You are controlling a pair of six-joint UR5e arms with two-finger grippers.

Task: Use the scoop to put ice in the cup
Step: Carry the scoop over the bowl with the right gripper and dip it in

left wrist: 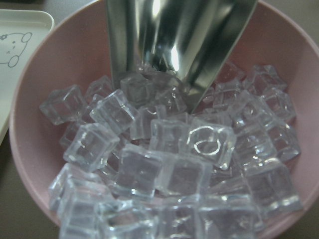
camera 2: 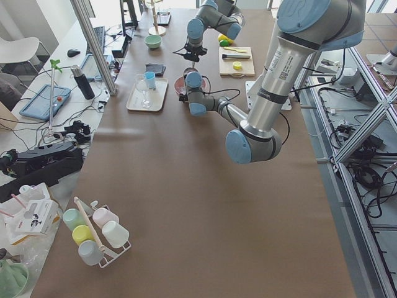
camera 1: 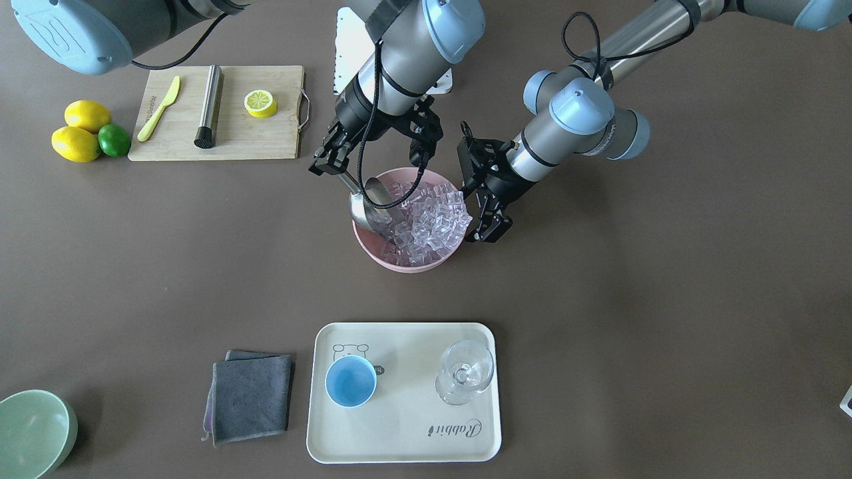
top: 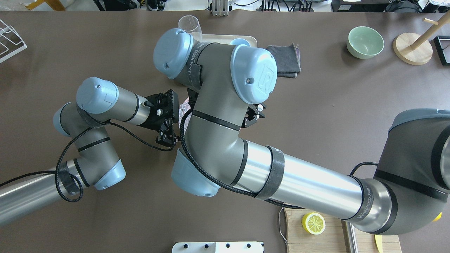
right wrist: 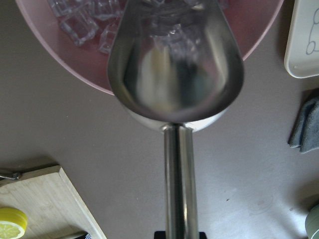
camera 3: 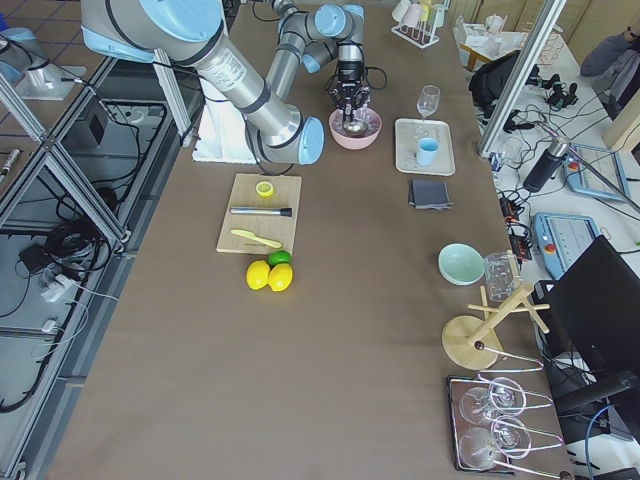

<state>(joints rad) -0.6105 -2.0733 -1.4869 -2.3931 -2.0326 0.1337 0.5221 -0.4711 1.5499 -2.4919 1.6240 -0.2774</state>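
The ice (camera 1: 432, 219) is a heap of clear cubes in a pink bowl (camera 1: 399, 263) at mid-table. My right gripper (camera 1: 329, 159) is shut on the handle of the silver scoop (camera 1: 366, 206). The scoop's trough points down into the bowl, with its lip among the cubes (left wrist: 164, 174). The trough (right wrist: 174, 64) looks empty. My left gripper (camera 1: 489, 233) is open, with its fingers beside the bowl's rim on the side away from the scoop. The light-blue cup (camera 1: 350, 380) stands empty on a cream tray (camera 1: 399, 432), well away from the bowl.
A clear stemmed glass (camera 1: 464, 372) stands on the tray beside the cup. A grey cloth (camera 1: 249, 396) lies next to the tray and a green bowl (camera 1: 33, 432) stands at a corner. A cutting board (camera 1: 266, 136) holds a steel cylinder (camera 1: 209, 105) and a lemon half, with lemons (camera 1: 80, 130) beside it.
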